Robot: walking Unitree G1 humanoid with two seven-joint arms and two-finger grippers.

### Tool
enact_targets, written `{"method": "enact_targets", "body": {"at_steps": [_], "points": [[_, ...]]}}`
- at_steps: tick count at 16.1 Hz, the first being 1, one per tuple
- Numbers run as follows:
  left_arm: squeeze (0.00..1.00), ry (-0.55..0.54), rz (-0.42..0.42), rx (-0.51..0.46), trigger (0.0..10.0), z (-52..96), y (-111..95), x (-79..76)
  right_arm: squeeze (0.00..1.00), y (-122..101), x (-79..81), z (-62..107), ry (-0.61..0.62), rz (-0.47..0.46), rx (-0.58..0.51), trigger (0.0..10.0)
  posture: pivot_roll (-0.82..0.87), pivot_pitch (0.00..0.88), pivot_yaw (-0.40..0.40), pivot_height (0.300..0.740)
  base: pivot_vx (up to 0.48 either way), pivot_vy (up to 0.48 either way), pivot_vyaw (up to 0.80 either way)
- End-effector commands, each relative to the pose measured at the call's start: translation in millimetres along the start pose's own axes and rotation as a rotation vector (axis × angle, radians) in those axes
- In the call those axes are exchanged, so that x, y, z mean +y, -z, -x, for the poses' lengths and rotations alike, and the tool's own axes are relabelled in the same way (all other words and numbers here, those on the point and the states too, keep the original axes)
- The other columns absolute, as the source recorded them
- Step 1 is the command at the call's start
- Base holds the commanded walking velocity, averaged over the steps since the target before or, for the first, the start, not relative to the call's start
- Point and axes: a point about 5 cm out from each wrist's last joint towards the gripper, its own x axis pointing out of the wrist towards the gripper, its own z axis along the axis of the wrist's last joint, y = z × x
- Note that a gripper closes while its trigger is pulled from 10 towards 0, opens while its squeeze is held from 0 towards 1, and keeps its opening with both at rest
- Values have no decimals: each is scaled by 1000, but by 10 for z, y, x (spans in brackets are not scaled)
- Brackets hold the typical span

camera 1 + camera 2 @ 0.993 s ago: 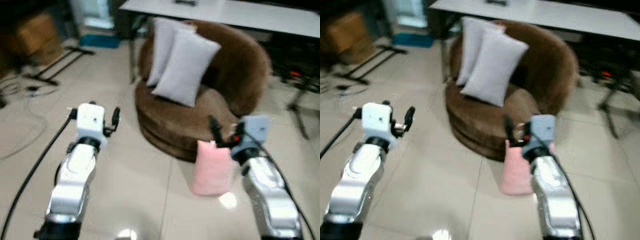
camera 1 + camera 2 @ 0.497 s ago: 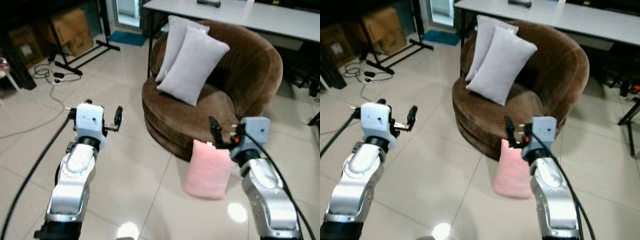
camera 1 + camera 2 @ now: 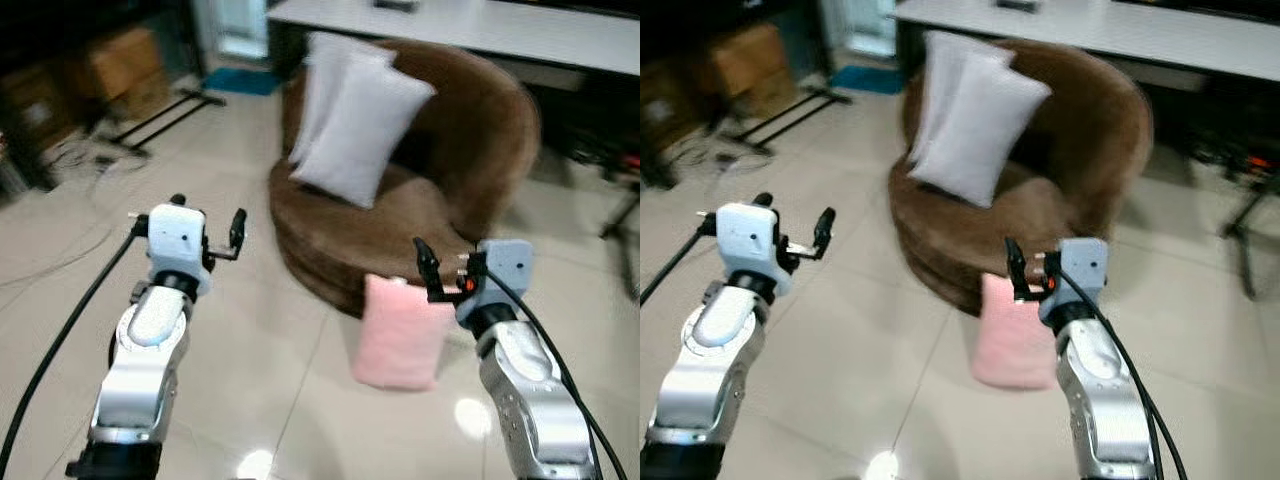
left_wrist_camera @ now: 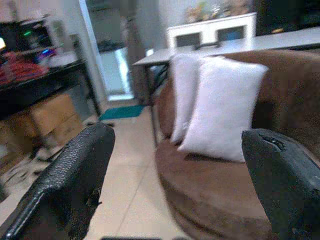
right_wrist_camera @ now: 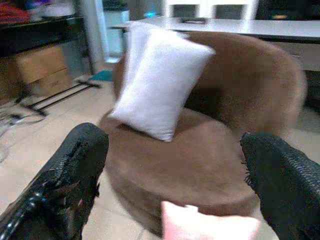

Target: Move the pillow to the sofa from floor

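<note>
On the floor against the brown sofa (image 3: 470, 150), the pink pillow (image 3: 395, 333) looks no closer as the robot turns, right gripper (image 3: 440, 268) and left gripper (image 3: 205, 232) both wide and empty, so pickup hasn't started.

Grey cushions (image 3: 352, 120): two, leaning upright, one in front of the other.
White table (image 3: 520, 35): long top at the far side.
Cardboard boxes (image 3: 110, 70): in the shaded far-left area.
Black stand legs (image 3: 160, 115): on the floor, just beside the boxes.
Floor (image 3: 270, 400): glossy pale tiles.
</note>
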Motion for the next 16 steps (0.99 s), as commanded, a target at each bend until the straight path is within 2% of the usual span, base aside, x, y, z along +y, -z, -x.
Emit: {"method": "enact_targets", "body": {"at_steps": [1,7,16], "points": [[1000,23,6,-15,10000,-26,-21,-26,1000,-28,-43,-3,20,-13,-4,10000,35,0,-2,740,337,0,-800],[1000,36,10,-13,10000,-34,-8,-40,1000,-19,-64,10,32,-6,-1,10000,26,0,3,740,342,0,-735],[1000,46,15,-7,10000,-25,14,-67,1000,-1,-65,20,20,10,5,10000,31,0,-7,740,358,0,0]]}}
